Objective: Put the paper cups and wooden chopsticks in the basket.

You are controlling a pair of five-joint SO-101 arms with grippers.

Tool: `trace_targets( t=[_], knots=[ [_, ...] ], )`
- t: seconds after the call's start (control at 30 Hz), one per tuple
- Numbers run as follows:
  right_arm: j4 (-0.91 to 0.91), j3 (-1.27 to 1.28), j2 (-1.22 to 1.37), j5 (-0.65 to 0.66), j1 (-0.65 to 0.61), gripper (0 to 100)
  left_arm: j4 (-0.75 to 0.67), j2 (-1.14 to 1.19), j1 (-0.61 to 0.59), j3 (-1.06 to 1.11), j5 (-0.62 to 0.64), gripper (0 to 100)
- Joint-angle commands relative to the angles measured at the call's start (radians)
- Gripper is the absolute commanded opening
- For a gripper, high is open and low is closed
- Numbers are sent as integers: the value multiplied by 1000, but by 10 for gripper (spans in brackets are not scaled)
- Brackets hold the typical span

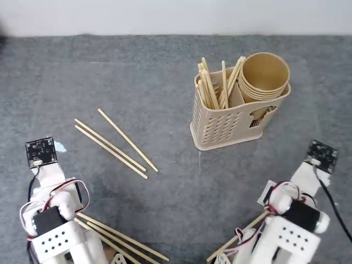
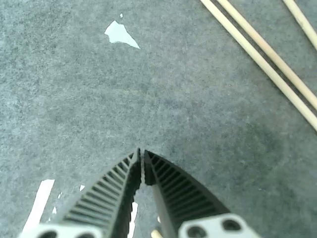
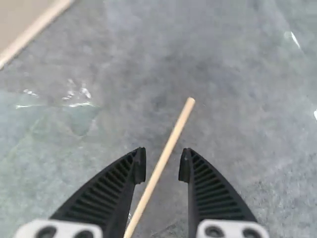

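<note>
Grey fuzzy mat (image 1: pixel 165 71); L end effector (image 2: pixel 142 154) closed, R end effector (image 3: pixel 162 154) open astride thin round chopstick (image 3: pixel 181 119).

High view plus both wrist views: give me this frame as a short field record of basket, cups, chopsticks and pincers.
basket: upright on the grey mat
paper cups: stacked inside the basket
binned chopsticks: standing in the basket beside the cups
loose chopsticks: three mid-mat, more at the near edge
left pincer: shut, nothing between its tips, over bare mat
right pincer: open, one chopstick lying between its jaws
task: unfinished
</note>
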Motion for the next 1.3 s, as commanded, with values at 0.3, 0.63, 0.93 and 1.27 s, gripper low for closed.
trace_targets(
  t=[0.3,0.63,0.93,1.27],
  knots=[
    [-200,2,360,-11,59,116,-20,-12,8,-5,3,13],
    [-390,2,601,-6,61,115,-20,-12,8,-4,3,13],
    [-519,2,727,51,110,108,-20,-12,8,-4,2,13],
    [-545,-25,779,103,188,8,-20,-12,8,-4,2,13]
  ],
)
